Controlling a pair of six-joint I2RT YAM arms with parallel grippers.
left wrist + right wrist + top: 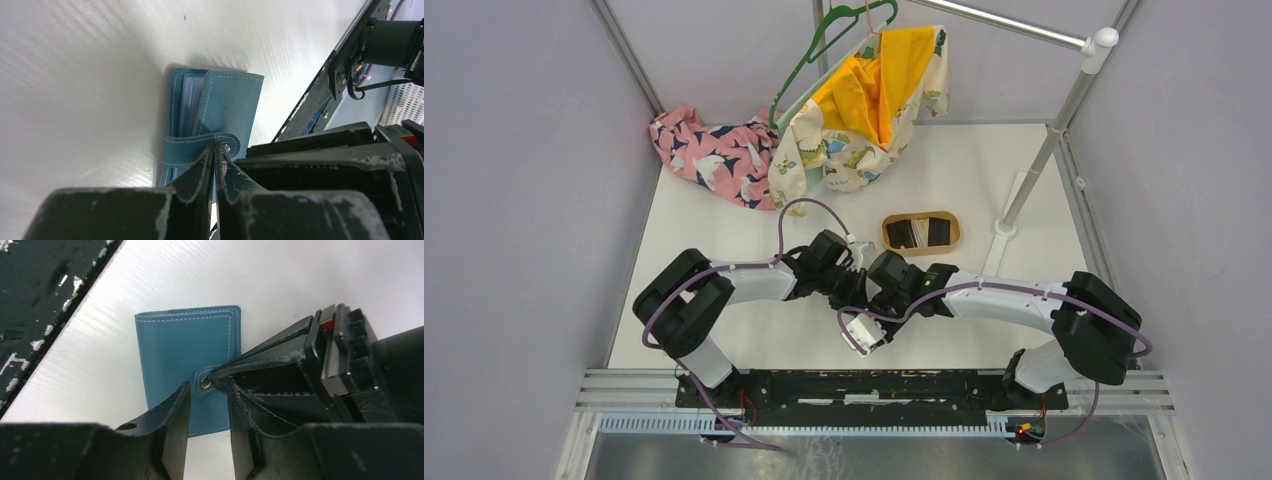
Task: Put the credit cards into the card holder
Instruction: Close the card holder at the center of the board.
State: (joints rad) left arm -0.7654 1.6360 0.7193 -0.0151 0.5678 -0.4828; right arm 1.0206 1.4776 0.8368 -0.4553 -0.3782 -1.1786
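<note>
The teal card holder [227, 102] lies closed on the white table; it also shows in the right wrist view [177, 345]. My left gripper [215, 150] is shut on its snap tab [187, 149], next to the metal snap. My right gripper [209, 390] is open, its fingers either side of the snap [205, 382], just above the holder. In the top view both grippers [864, 268] meet at mid-table and hide the holder. The credit cards [921, 232], dark and pale, lie in the oval tan tray [889, 232] behind the grippers.
A pink patterned cloth [709, 150] lies at the back left. A yellow and cream garment [864, 110] hangs on a green hanger from a white rail stand [1024, 190] at the back right. A metal rail [874, 385] runs along the near edge.
</note>
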